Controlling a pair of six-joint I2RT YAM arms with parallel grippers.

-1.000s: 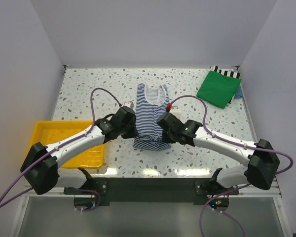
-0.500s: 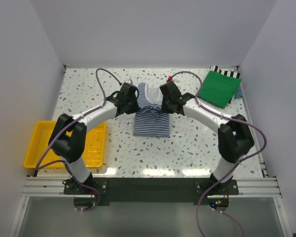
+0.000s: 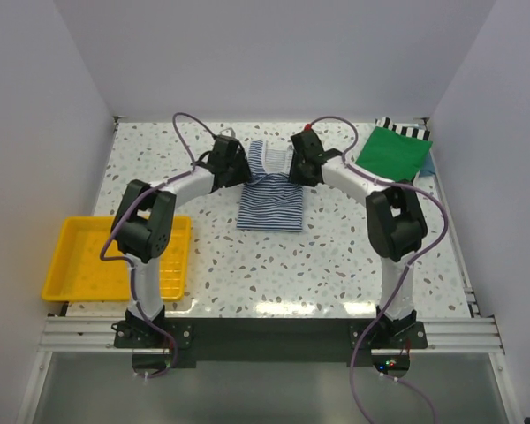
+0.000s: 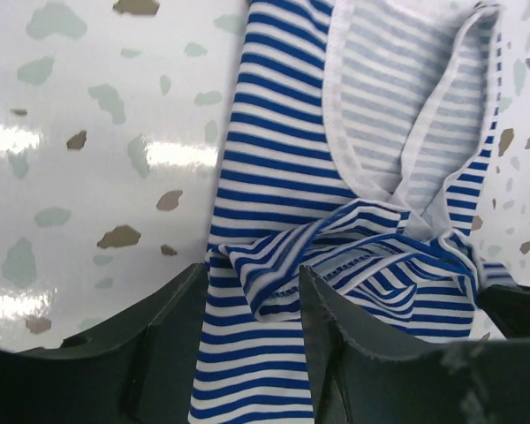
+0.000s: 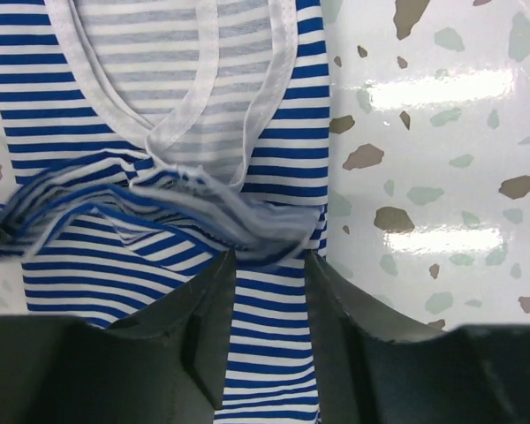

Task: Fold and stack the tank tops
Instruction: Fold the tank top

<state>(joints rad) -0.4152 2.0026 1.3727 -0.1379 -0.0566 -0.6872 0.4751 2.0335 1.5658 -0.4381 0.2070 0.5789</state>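
- We saw a speckled table (image 3: pixel 336 256) with two robot arms reaching to its far side.
- A yellow tray (image 3: pixel 84 261) sat at the near left edge of the table.
- The striped top (image 3: pixel 269 210) lay in the far middle of the table. Its bottom part was folded up, and the hem lay bunched just below the white neck trim.
- The green top (image 3: pixel 390 157) lay folded in the far right corner, well apart from the striped one.
- The left claw (image 4: pixel 252 274) was let go. Its fingers stood apart over the left side of the bunched hem.
- The right claw (image 5: pixel 267 261) was let go too, with its fingers apart over the right side of the hem.
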